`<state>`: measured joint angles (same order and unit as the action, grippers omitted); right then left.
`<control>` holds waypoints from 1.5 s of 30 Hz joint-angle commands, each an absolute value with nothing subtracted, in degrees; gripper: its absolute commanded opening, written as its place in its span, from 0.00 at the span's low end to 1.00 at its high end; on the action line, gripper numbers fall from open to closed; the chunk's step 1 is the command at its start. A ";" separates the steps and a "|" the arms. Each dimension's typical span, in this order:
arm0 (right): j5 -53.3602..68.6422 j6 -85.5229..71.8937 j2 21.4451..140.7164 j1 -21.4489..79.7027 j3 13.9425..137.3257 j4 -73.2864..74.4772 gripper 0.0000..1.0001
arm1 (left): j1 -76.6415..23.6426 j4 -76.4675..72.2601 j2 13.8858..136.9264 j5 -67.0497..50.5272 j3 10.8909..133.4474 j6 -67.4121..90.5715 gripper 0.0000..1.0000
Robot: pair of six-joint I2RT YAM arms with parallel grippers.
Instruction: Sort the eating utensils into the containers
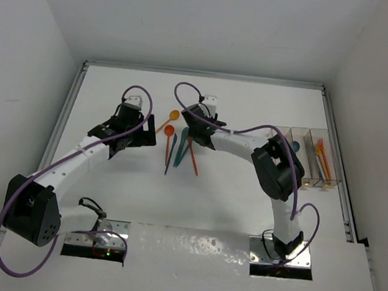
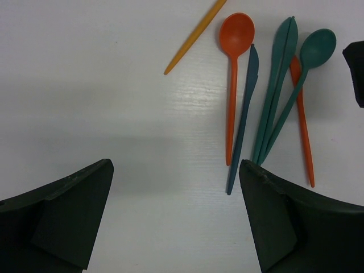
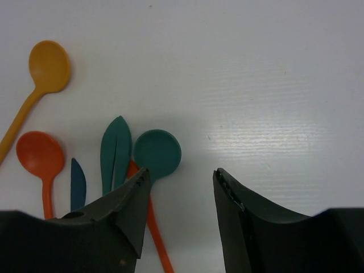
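Note:
Several utensils lie in a loose bunch mid-table (image 1: 180,144): a yellow-orange spoon (image 3: 50,65), an orange spoon (image 2: 236,34), a blue knife (image 2: 243,114), two teal knives (image 2: 278,85), a teal spoon (image 3: 157,153) and an orange utensil (image 2: 301,119) under it. My right gripper (image 3: 179,176) is open and empty, just over the teal spoon's bowl; it also shows in the top view (image 1: 194,130). My left gripper (image 2: 175,170) is open and empty over bare table left of the bunch, as the top view (image 1: 131,137) shows. The clear containers (image 1: 328,186) stand at the right edge.
One bin holds orange and yellow utensils (image 1: 321,159), and another holds a blue one (image 1: 296,148). The right arm's elbow (image 1: 274,171) partly covers the bins' left side. White walls enclose the table on the left, back and right.

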<state>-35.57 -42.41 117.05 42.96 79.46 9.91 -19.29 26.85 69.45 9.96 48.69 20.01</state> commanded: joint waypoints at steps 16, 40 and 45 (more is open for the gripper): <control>-31.91 -45.36 124.28 42.63 82.18 2.21 0.54 | -19.42 26.10 70.22 10.37 49.48 20.04 0.91; -13.91 -41.57 120.49 36.39 65.74 -16.95 0.34 | -19.42 25.93 71.10 9.40 49.66 19.78 0.91; -8.80 -42.10 120.50 35.33 63.55 -20.83 0.35 | -19.42 26.10 71.28 9.58 49.66 19.86 0.91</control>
<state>-13.89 -42.74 119.94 35.68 65.21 -18.72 -19.29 26.98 71.37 9.85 48.69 19.97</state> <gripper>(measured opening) 0.351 0.910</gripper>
